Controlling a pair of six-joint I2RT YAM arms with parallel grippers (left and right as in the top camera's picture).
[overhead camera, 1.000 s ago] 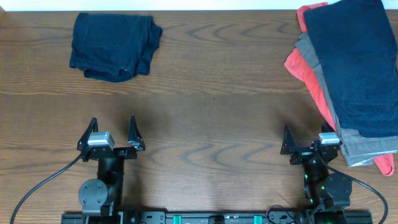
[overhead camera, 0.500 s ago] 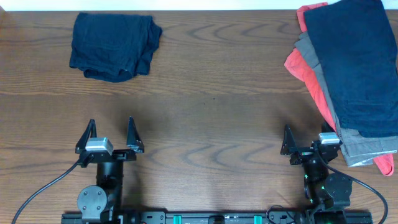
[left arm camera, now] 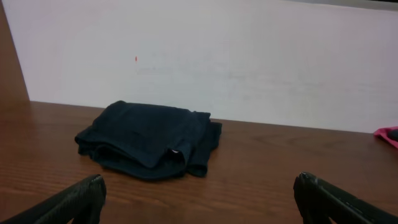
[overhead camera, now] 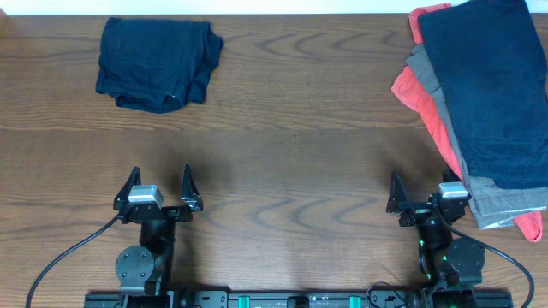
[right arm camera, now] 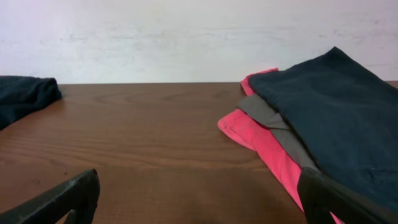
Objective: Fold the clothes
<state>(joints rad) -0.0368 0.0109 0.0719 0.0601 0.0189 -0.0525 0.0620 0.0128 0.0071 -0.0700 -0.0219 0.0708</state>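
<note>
Far left on the brown wood-grain desk (overhead camera: 291, 145): a dark navy folded garment (overhead camera: 154, 62), a rumpled square near the far edge. In the left wrist view it (left arm camera: 149, 140) lies flat, with a small pale tag on its near fold.

Near left: left arm (overhead camera: 152, 224), jaws released and spread wide, nothing between them, well apart from the navy garment.

Near right: right arm (overhead camera: 437, 231), jaws also released and empty, the right one just beside the pile's near edge; I can't tell if it touches.

Far right: unfolded pile running near to far. Coral-red cloth (overhead camera: 419, 85) at the bottom, grey cloth (overhead camera: 501, 201) over it, large navy cloth (overhead camera: 488, 85) on top. The layers show stepped in the right wrist view (right arm camera: 329, 118).
</note>
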